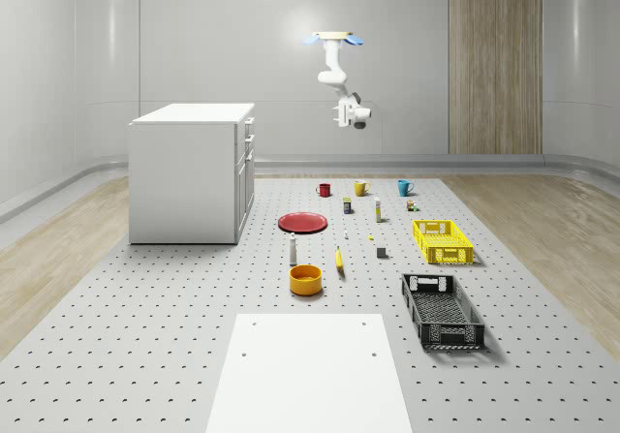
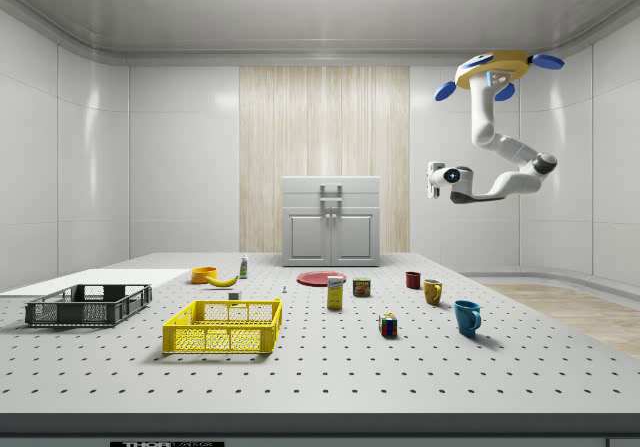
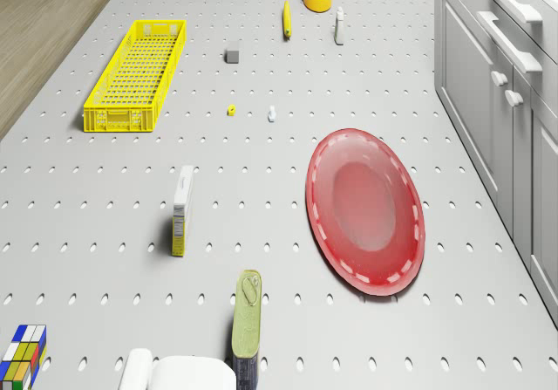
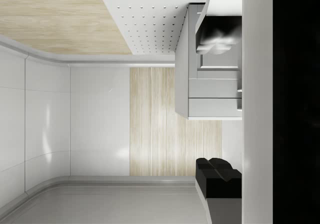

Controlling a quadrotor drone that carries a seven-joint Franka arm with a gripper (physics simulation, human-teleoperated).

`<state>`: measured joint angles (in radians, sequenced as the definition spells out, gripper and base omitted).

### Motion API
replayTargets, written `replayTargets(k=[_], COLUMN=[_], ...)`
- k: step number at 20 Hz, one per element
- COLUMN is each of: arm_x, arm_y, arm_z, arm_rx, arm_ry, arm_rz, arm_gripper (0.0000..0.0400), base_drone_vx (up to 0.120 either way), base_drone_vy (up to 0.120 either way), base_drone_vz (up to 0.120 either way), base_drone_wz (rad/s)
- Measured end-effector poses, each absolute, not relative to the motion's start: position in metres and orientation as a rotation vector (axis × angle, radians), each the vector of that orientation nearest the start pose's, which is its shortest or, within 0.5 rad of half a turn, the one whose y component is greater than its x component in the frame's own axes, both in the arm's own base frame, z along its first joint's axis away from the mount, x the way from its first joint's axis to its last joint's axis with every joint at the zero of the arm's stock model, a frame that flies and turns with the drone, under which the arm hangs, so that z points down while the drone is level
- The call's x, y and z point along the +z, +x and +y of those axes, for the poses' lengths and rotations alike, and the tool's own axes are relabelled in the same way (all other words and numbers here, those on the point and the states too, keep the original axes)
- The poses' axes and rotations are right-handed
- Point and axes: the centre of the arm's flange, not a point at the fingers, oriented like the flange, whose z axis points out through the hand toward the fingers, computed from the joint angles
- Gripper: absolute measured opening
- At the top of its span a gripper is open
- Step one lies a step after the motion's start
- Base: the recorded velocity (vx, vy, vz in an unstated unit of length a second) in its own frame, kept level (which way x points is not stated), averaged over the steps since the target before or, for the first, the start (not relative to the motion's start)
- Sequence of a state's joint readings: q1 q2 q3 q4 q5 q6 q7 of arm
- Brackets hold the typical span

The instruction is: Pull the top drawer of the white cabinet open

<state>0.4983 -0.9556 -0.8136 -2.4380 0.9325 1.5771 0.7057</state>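
Note:
The white cabinet [image 1: 189,171] stands on the perforated mat at the whole-scene view's left, its drawer fronts facing right. Its top drawer [image 2: 331,188] is closed, with a bar handle [image 3: 521,6] on it. The drone [image 1: 334,38] hovers high above the mat's far end, well to the right of the cabinet. The arm hangs below it. My gripper [image 1: 344,115] [image 2: 434,179] is open and holds nothing, level with the cabinet's top and far from the handle. In the wrist view the cabinet's front [image 4: 215,106] shows between the dark fingers [image 4: 217,179].
On the mat by the cabinet lie a red plate [image 3: 366,211], a can [image 3: 247,325], a small box [image 3: 181,208], mugs [image 1: 360,188], a banana [image 1: 339,260], an orange bowl [image 1: 305,279], a yellow crate [image 1: 442,240] and a black crate [image 1: 442,309].

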Motion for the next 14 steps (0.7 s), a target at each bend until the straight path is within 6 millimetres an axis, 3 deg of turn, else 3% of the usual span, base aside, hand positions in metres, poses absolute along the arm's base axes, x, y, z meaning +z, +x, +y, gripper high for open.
replayTargets(k=[13, 14], arm_x=[0.5911, 0.5911], arm_y=[0.3067, 0.3067], arm_z=[-0.0996, -0.0996], arm_rx=[0.613, 0.613], arm_ry=[-1.484, -1.484], arm_rz=[0.612, 0.612], arm_gripper=[0.0305, 0.0305], base_drone_vx=[0.12, 0.12], base_drone_vy=[-0.12, -0.12], base_drone_vz=[0.0, 0.12], base_drone_wz=[0.0, 0.0])
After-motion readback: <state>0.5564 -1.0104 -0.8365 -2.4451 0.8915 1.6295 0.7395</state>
